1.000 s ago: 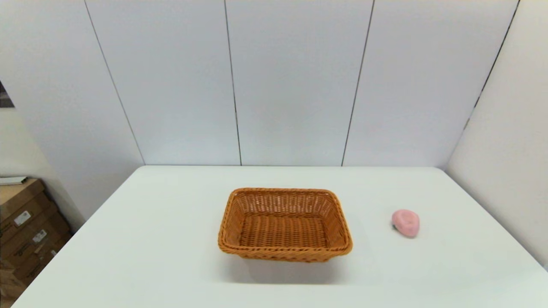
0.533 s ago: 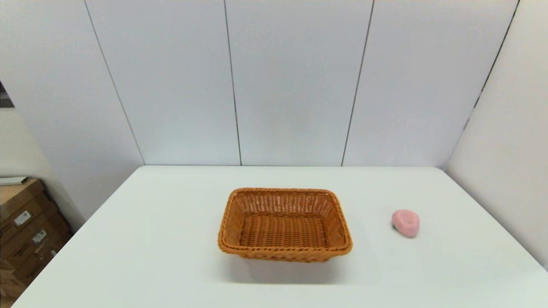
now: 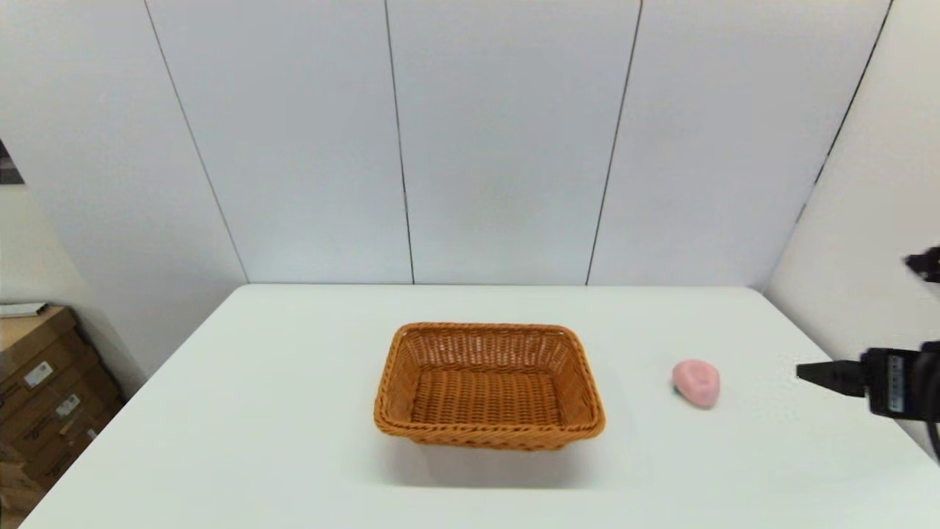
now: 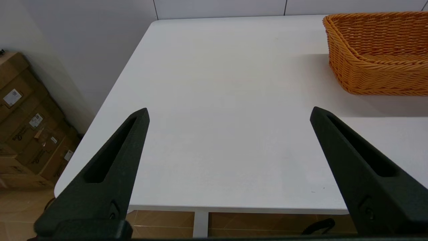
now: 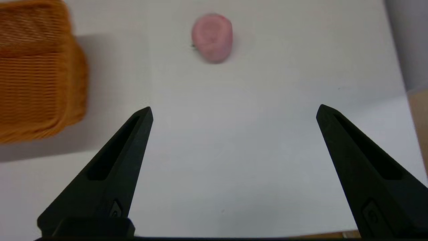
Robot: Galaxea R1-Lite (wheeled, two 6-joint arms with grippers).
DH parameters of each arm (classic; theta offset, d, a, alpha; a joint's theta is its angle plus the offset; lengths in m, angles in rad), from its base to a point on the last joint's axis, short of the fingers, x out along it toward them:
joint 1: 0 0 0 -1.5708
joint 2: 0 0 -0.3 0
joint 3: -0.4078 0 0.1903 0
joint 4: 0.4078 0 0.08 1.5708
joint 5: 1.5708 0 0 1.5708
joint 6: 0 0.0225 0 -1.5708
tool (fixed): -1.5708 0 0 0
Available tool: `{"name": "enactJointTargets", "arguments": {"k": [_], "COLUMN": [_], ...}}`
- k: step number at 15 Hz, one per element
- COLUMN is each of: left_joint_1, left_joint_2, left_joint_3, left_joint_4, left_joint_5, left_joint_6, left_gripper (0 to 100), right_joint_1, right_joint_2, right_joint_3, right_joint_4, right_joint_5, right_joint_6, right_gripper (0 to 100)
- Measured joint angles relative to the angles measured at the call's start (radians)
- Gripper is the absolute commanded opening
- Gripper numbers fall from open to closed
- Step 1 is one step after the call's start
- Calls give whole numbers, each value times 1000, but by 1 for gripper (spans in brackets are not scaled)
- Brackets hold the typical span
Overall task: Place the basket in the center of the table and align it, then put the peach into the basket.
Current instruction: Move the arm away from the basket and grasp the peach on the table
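Observation:
The orange-brown wicker basket (image 3: pixel 486 435) sits empty and square-on near the middle of the white table (image 3: pixel 279 411). To its right, the pink peach (image 3: pixel 696 382) lies on the bare tabletop, clear of the basket. My right gripper (image 3: pixel 852 317) enters at the far right edge, open, to the right of the peach. Its wrist view shows the peach (image 5: pixel 212 37) ahead of the open gripper (image 5: pixel 234 110) and the basket (image 5: pixel 36 83) off to one side. The left gripper (image 4: pixel 229 112) is open over the table's near left part, with the basket (image 4: pixel 378 77) beyond it.
Stacked cardboard boxes (image 3: pixel 44 382) stand on the floor left of the table, also visible as boxes (image 4: pixel 23 117) in the left wrist view. White wall panels close off the back, and a wall runs along the right side close to the table edge.
The right gripper has come into the head view at the right edge; it was out of sight before. Basket and peach have not moved.

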Motion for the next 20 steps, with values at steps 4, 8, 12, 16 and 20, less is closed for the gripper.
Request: {"name": "enactJointTargets", "arguments": {"k": [4,8,12,16,20], "left_joint_1": [0,0,0,0,-1], "left_joint_2": [0,0,0,0,1], "left_joint_3": [0,0,0,0,0], "left_joint_4": [0,0,0,0,0], "left_joint_5": [0,0,1,1,0], "left_joint_6": [0,0,-1,-1,-1], "left_gripper": [100,100,100,100,100], "right_joint_1": [6,9,22,34,39], "right_joint_2": [335,535,666,782,860], "right_joint_3": [-73,-154,-229,-297,-356], "right_joint_4": [-123,-205,-210,-234,-236], "right_joint_5": [-26,-27,-29,-29,-31], "right_joint_6": [13,16,16,17,62], "right_gripper": [100,100,100,0,0]}}
